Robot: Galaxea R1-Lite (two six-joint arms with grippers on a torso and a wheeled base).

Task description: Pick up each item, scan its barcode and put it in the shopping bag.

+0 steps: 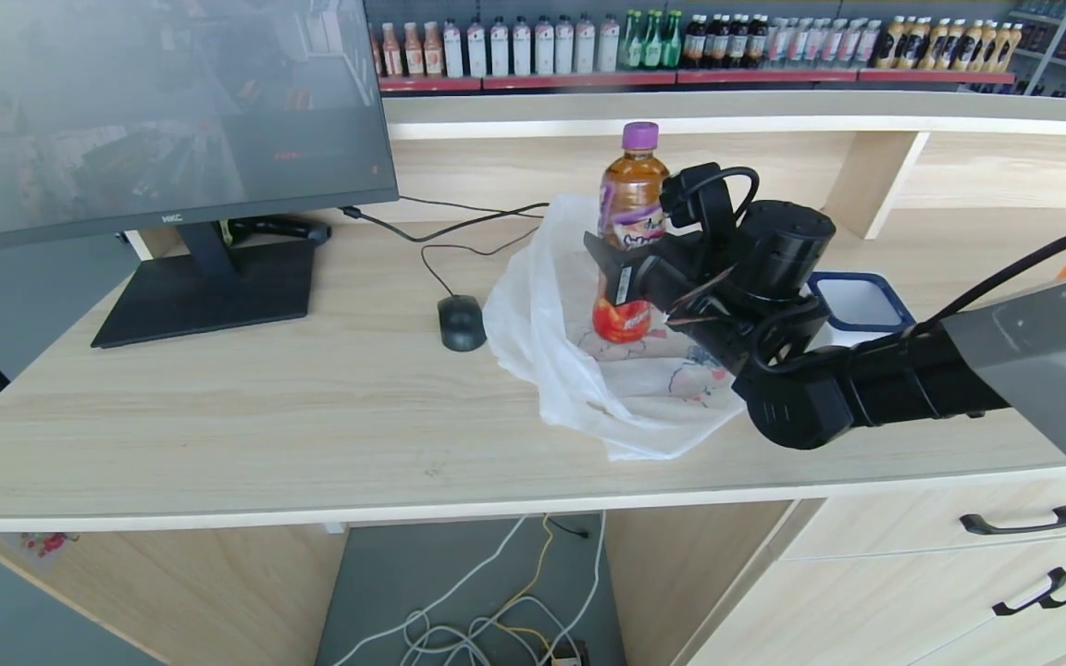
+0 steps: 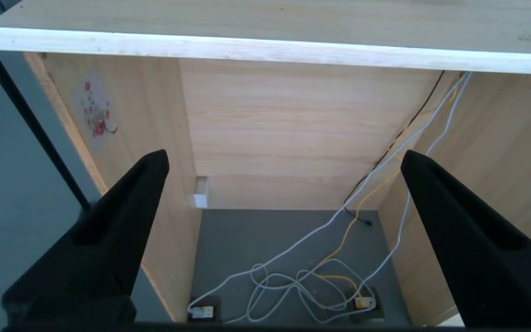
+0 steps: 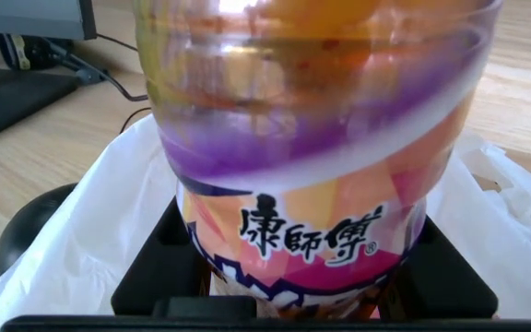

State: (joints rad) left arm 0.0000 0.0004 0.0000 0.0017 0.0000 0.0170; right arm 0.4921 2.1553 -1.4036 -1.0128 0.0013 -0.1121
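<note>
- Amber-filled plastic bottle (image 1: 633, 180), purple cap on top, upright, with an orange, purple and white label round its middle and lower body.
- Clamped on that bottle at label height: the right jaws, black, one on each side, at the end of the arm coming in from the robot's right.
- Directly beneath and around the bottle's base: the shopping bag (image 1: 579, 379), thin white plastic, crumpled and spread open on the bench, faint print on its upper face. Base touching the bag or held just clear: impossible to tell.
- From the right wrist: same bottle (image 3: 312, 138) close up, bag (image 3: 81, 240) spread out behind it on both sides.
- Just beside the bag on the robot's left: black mouse (image 1: 461, 322), thin cable running back toward the monitor.
- Farther left: large dark monitor (image 1: 163, 111) on a flat black stand (image 1: 209, 291).
- On the bag's other side, partly hidden behind the arm: blue-rimmed square container (image 1: 859, 302), white inside.
- Under everything: pale wood bench (image 1: 265, 416), drawers with black handles (image 1: 1019, 523) below its right part.
- Wide apart and holding nothing: the left jaws, low down, facing the open space under the bench edge, loose white and yellow cables (image 2: 312, 277) on the grey floor there.
- At the back: long shelf (image 1: 681, 79) of drink bottles.
</note>
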